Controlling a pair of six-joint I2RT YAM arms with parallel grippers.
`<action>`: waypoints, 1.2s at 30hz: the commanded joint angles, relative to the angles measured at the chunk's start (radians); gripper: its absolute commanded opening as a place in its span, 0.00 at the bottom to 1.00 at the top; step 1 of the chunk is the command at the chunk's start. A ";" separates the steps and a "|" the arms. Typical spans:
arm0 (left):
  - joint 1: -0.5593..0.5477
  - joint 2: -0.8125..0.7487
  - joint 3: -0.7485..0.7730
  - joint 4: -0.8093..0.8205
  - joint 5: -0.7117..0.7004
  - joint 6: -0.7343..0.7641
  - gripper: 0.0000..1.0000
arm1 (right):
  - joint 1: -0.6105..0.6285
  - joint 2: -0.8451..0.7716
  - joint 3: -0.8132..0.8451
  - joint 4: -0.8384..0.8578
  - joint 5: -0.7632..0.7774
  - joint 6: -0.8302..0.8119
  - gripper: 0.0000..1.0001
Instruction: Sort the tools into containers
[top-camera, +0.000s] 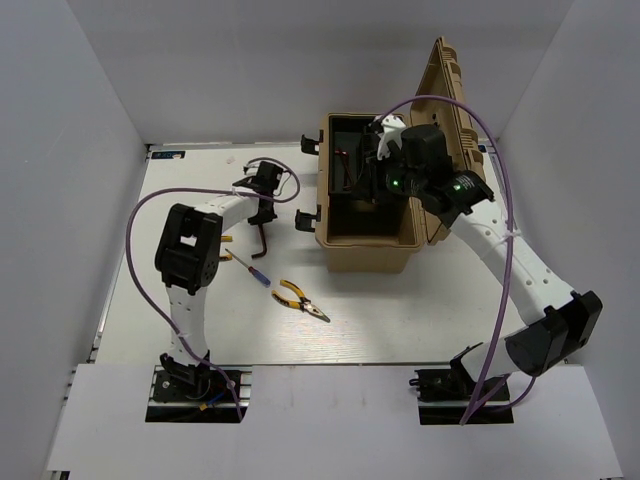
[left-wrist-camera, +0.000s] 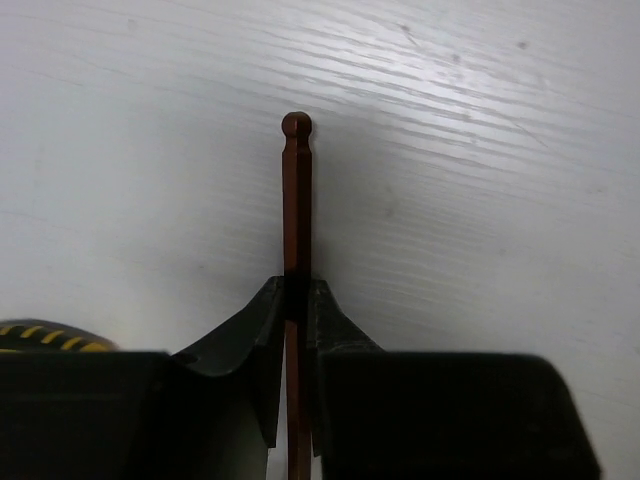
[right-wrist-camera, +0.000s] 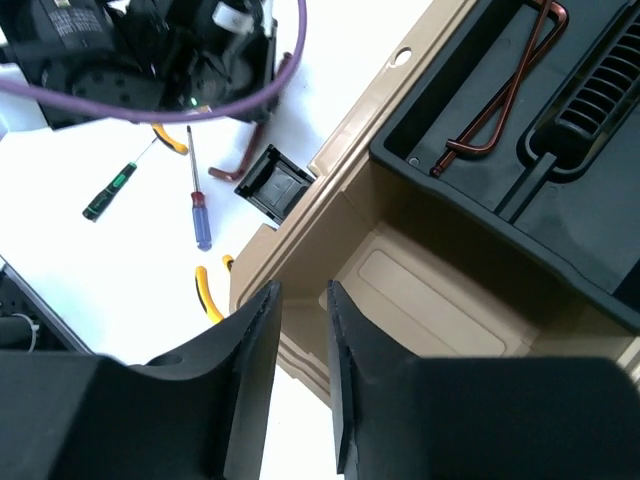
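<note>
My left gripper (left-wrist-camera: 297, 290) is shut on a thin reddish-brown hex key (left-wrist-camera: 296, 190), whose ball end points away over the white table. From above, that gripper (top-camera: 263, 208) stands over the L-shaped hex key (top-camera: 262, 238), left of the tan toolbox (top-camera: 365, 258). My right gripper (right-wrist-camera: 302, 290) hangs open over the toolbox's interior (right-wrist-camera: 420, 290) with nothing between its fingers. A second hex key (right-wrist-camera: 500, 100) lies in the toolbox's black tray. On the table lie yellow-handled pliers (top-camera: 300, 298), a blue-handled screwdriver (right-wrist-camera: 201, 215) and a small green-and-black screwdriver (right-wrist-camera: 110, 190).
The toolbox lid (top-camera: 450, 120) stands open at the right, and black latches (top-camera: 308, 218) stick out on its left side. Purple cables (top-camera: 135, 220) loop over both arms. White walls close in the table. A yellow-and-black striped handle (left-wrist-camera: 50, 338) shows beside the left fingers.
</note>
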 joint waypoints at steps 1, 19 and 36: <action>0.035 -0.105 0.062 -0.053 -0.007 0.044 0.00 | -0.004 -0.035 -0.016 0.011 -0.013 -0.018 0.32; 0.045 -0.302 0.240 -0.010 0.203 0.148 0.00 | 0.005 -0.027 -0.036 0.001 -0.105 -0.191 0.35; 0.005 -0.102 0.644 0.228 0.719 0.023 0.00 | 0.005 -0.085 -0.154 0.001 -0.045 -0.336 0.00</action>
